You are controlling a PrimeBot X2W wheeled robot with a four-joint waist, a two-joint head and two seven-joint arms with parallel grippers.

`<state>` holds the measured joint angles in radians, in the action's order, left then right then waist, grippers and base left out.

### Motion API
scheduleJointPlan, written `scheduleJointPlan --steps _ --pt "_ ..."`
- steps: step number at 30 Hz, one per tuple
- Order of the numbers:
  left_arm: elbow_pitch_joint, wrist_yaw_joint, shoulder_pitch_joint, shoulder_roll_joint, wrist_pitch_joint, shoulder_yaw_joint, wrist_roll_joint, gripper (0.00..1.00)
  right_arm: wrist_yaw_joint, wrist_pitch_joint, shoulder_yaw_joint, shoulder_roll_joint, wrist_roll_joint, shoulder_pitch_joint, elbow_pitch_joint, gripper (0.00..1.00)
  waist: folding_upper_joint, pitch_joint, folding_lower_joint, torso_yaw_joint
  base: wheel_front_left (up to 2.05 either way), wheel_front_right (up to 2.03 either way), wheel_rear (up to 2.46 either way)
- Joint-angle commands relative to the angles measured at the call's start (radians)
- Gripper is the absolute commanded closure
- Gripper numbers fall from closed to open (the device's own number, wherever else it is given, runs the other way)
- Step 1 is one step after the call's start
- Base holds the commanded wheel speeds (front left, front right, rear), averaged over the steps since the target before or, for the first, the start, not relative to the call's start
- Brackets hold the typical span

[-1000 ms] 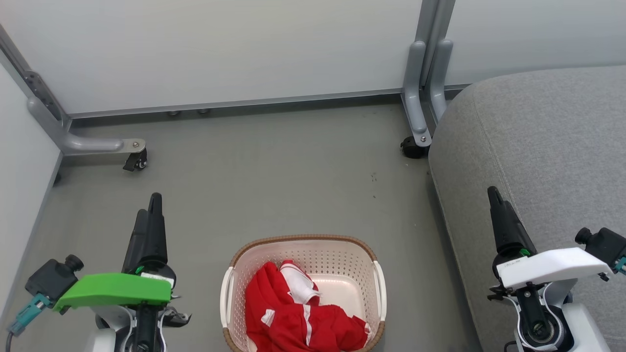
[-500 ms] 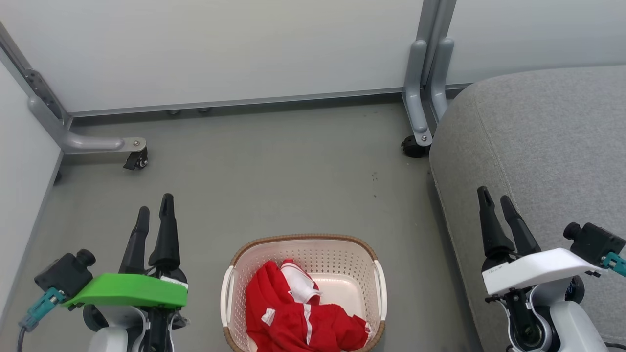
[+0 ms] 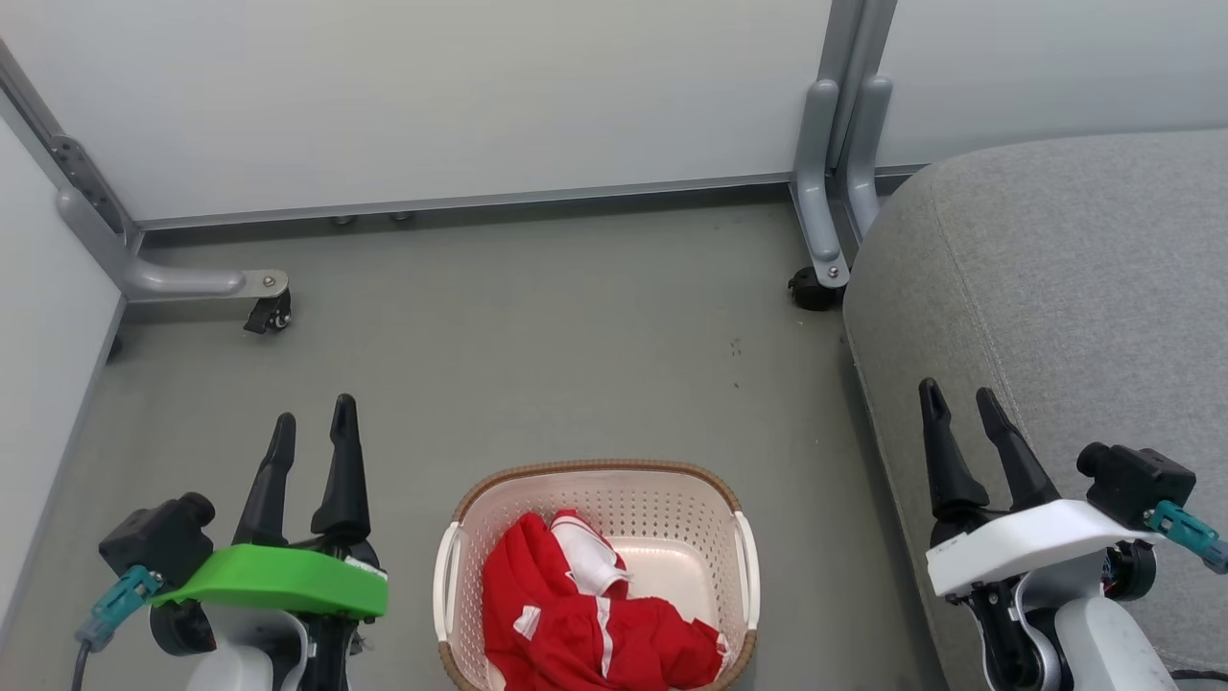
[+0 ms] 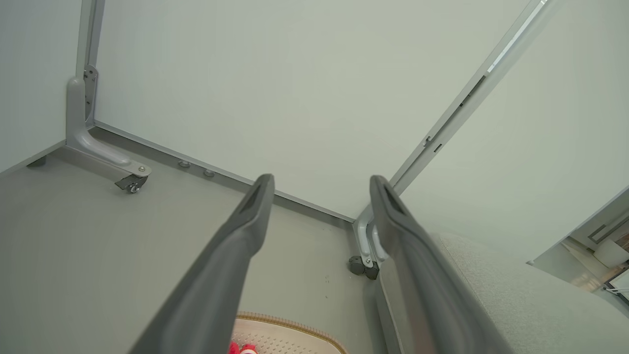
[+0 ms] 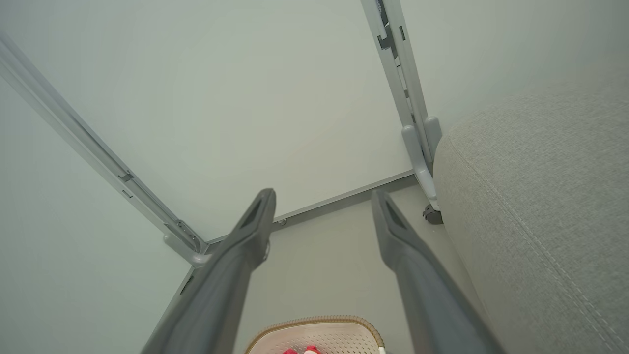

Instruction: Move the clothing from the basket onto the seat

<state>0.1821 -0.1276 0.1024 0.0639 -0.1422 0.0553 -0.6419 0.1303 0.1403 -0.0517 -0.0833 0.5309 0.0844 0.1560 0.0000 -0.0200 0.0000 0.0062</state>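
The clothing (image 3: 585,614) lies as a crumpled red heap in the basket (image 3: 595,472), which stands on the floor (image 3: 537,336) between the two arms and near the grey seat (image 3: 1074,288), so I judge the carrying way is short. The left gripper (image 3: 315,413) and the right gripper (image 3: 957,392) hang apart from the basket, one on each side, both with the fingers spread and holding nothing, probably ready to reach down into it. The bottom edge of the head view cuts off the basket's near side and part of the heap, so I cannot tell how many garments are there.
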Motion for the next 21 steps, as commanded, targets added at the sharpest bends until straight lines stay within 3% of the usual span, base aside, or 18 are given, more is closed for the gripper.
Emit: scheduleJointPlan --steps 1,21 --pt "-0.002 -0.003 0.002 0.005 -0.009 0.000 0.035 0.00 0.000 0.011 -0.005 -0.004 -0.033 0.001 -0.003 0.00 0.0000 0.000 0.0000 0.000 0.00 0.00 0.00" --pt "0.066 -0.004 -0.006 -0.003 -0.057 0.002 0.249 0.00 0.001 0.043 -0.012 0.007 -0.226 0.003 0.054 0.00 0.0000 0.005 0.0000 0.000 0.00 0.00 0.00"
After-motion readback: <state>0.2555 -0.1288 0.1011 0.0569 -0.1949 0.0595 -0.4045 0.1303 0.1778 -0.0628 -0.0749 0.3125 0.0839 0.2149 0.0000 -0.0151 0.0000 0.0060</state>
